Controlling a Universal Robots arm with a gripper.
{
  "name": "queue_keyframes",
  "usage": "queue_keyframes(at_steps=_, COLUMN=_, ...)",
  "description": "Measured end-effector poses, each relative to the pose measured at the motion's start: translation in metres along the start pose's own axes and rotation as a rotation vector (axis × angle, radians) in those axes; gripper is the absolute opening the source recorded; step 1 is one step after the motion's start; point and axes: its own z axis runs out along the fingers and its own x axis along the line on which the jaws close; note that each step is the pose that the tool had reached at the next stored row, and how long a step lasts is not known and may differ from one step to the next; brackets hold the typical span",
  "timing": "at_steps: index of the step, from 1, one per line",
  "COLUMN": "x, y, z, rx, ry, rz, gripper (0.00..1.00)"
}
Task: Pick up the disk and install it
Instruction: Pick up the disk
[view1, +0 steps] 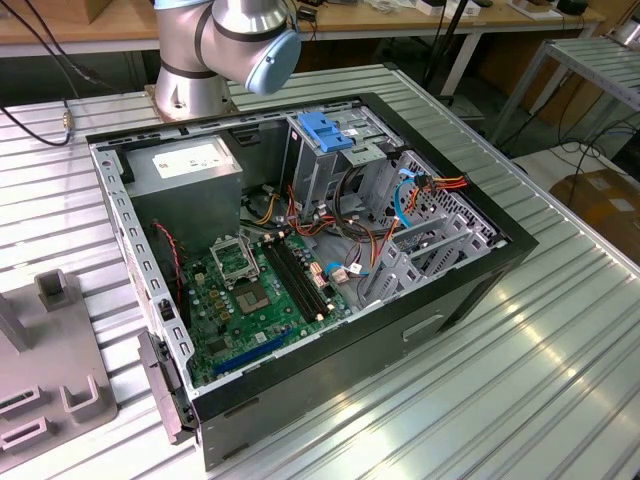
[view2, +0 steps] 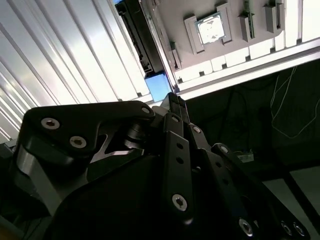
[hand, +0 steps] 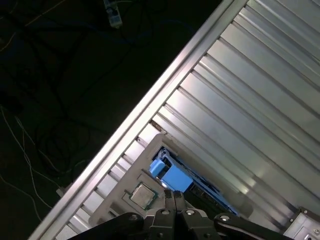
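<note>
Jaws look pressed together and empty; gripper (hand: 175, 196) hangs near the disk (hand: 172, 176). A clean grasp likely needs opening and centring.

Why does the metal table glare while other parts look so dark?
Exterior view: even light, soft streaks on the table. Second wrist view: it washes out white, gripper a dark silhouette. First wrist view: glare bands, floor beyond nearly black.
</note>
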Motion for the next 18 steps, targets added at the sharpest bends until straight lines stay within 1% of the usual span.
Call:
queue_keyframes(at_steps=3, x=0.0, y=0.0, z=0.0, rx=0.0011, ry=0.0009, rz=-0.038, gripper=0.1)
queue_keyframes(at_steps=7, x=0.0001, y=-0.0001, z=0.0, rx=0.0022, ry=0.0017, rz=-0.073, gripper=0.1)
queue_keyframes(at_steps=11, x=0.0001, y=-0.0002, z=0.0, rx=0.0043, ry=0.0032, rz=-0.138, gripper=0.1)
queue_keyframes(at_steps=13, x=0.0002, y=-0.0003, z=0.0, rx=0.0052, ry=0.0035, rz=-0.162, gripper=0.1)
queue_keyframes(at_steps=18, x=0.0004, y=-0.0005, z=0.0, rx=0.0077, ry=0.0053, rz=-0.24, gripper=0.1)
